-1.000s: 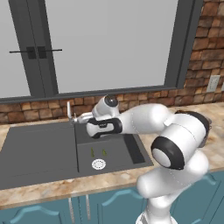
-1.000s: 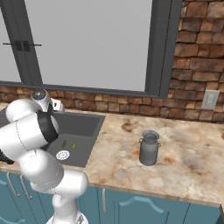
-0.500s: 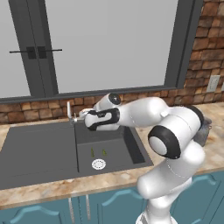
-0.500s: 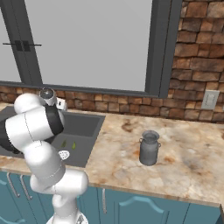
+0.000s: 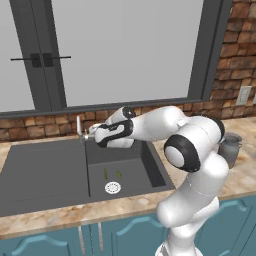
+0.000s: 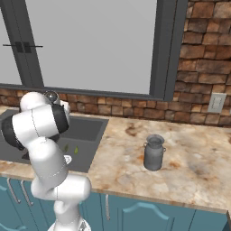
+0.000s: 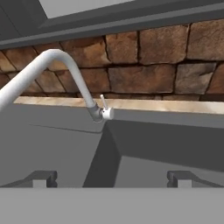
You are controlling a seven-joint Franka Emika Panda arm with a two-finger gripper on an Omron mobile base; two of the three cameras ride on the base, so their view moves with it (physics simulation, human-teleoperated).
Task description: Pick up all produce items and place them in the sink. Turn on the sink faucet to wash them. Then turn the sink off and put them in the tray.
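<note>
**At the faucet: approach to the lever**

Behind the large dark grey rectangular sink, at the divide between its flat drainboard half and deep basin, you see the thin silver metal faucet. The hand view shows its curved spout rising from a small base with a short upright lever beside it. Your two-finger gripper is spread wide and empty, its tips set either side of the lever's line but well short of it; nothing is touched.

Two slender green produce pieces lie on the basin floor just above the white round drain, so the placing step looks done and turning on the water is the step in hand.

Handling, as a judgement: the lever is rigid, smooth metal, small and likely slippery. Take it near its free tip, pads on opposite sides, or push it with one finger; a light force should suffice. The spout may swivel if bumped.

A grey metal milk can stands on the marbled counter, well apart.
</note>
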